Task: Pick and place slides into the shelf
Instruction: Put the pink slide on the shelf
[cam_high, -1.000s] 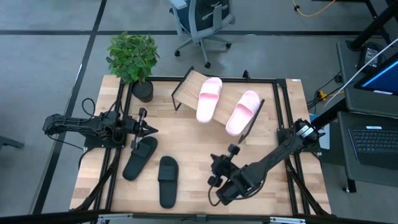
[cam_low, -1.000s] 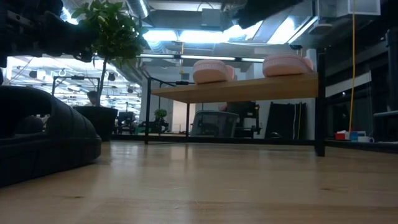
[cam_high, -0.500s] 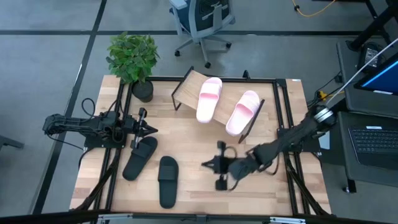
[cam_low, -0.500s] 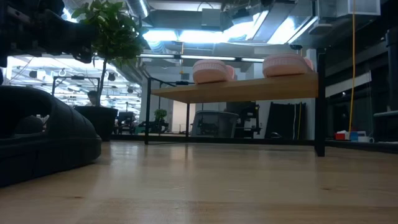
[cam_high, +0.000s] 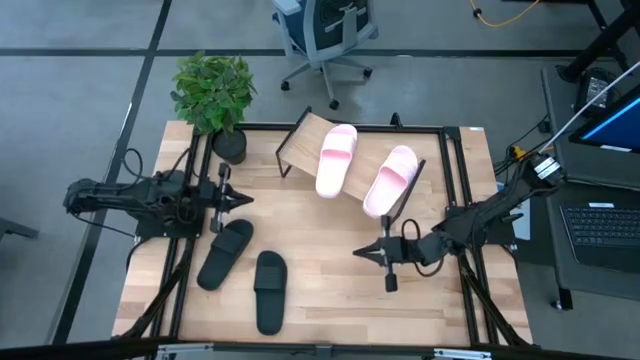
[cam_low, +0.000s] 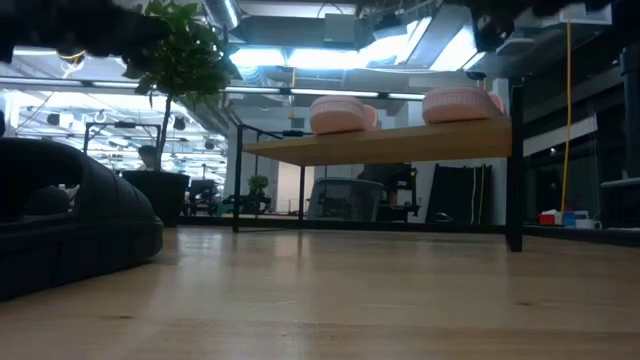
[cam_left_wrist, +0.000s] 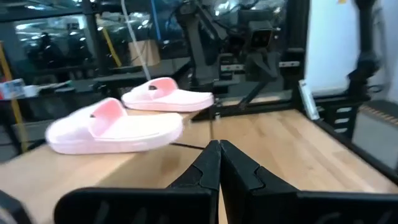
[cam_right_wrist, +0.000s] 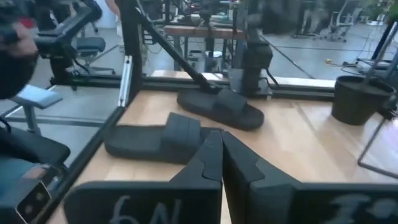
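Two pale pink slides (cam_high: 336, 158) (cam_high: 391, 180) lie side by side on the slanted shelf (cam_high: 303, 134); the low view shows them (cam_low: 340, 113) (cam_low: 460, 103) on its board (cam_low: 400, 143). Two black slides (cam_high: 225, 252) (cam_high: 269, 290) lie soles down on the table, left of centre. My left gripper (cam_high: 243, 201) hovers shut just beyond the nearer-left black slide, pointing right at the pink slides (cam_left_wrist: 115, 127). My right gripper (cam_high: 358, 253) is shut near the table's middle and points left at the black slides (cam_right_wrist: 161, 140) (cam_right_wrist: 217, 109).
A potted plant (cam_high: 213, 95) stands at the far left corner, beside the shelf. A black metal frame (cam_high: 455, 180) runs around the table. An office chair (cam_high: 325, 35) and a desk with a laptop (cam_high: 600, 225) stand off the table. Bare wood lies between the black slides and my right gripper.
My right gripper has swung from close to the near edge toward the table's middle, turned until it points left, then drawn back a little to the right. My left gripper has shifted slightly toward the far edge. The slides have not moved.
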